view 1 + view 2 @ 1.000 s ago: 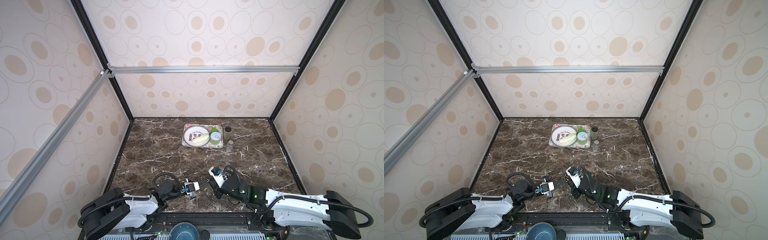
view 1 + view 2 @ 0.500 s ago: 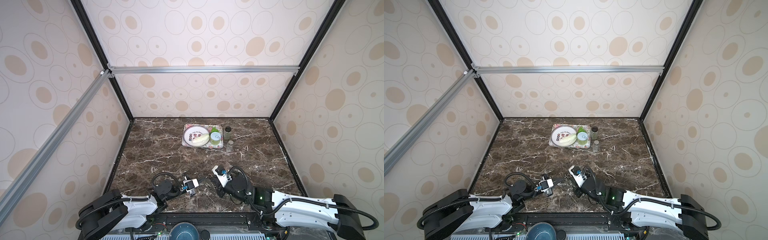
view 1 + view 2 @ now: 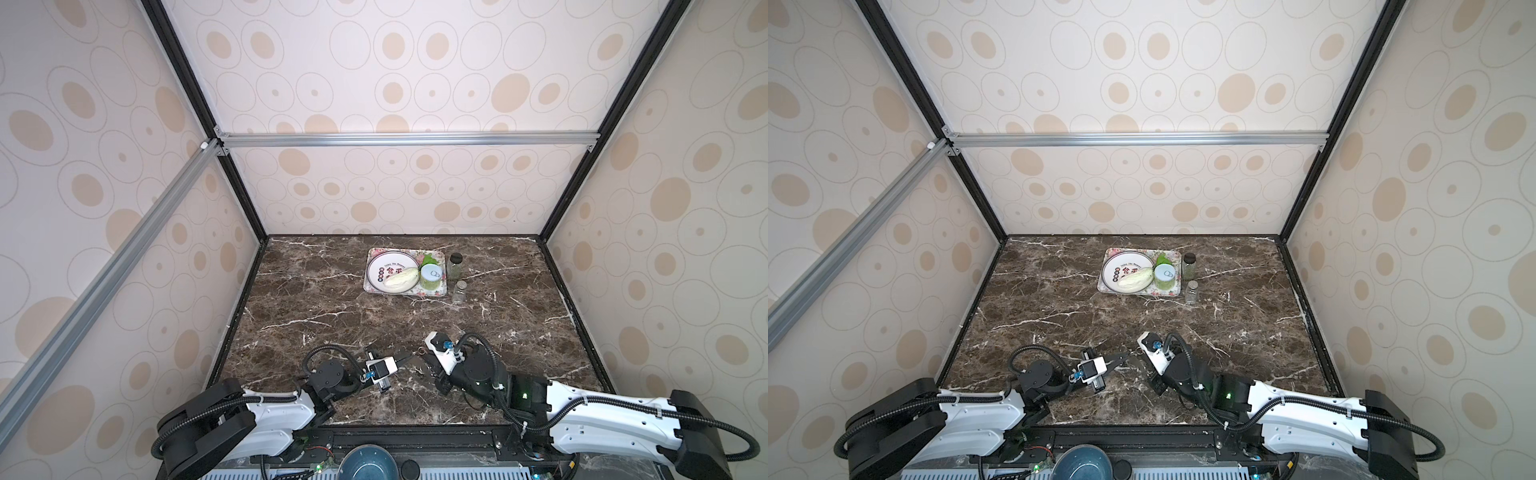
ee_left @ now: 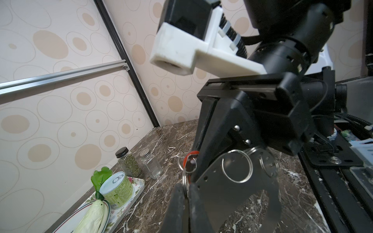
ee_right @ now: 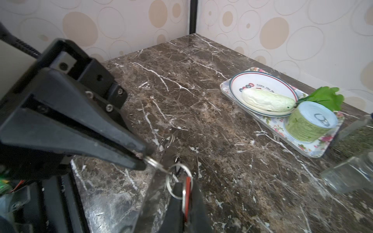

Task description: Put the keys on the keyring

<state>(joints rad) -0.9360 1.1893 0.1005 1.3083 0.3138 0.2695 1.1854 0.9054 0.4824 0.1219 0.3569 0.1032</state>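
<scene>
Tugging could pop the split ring (image 5: pixel 153 162) from the left gripper (image 5: pixel 143 159) (starting to open on it) or twist the red-tagged key (image 5: pixel 188 184) in the clamped right gripper (image 5: pixel 186 198), dropping the keyring (image 4: pixel 218 193) at lower centre.

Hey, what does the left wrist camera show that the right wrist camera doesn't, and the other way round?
Left wrist only: the right arm's white camera mount and the flat face of the keyring. Right wrist only: the printed lettering on the white plate. Both: the green can, cabbage, floral tray, the left gripper starting to open on a split ring, and the right gripper clamped on the red key tag.
</scene>
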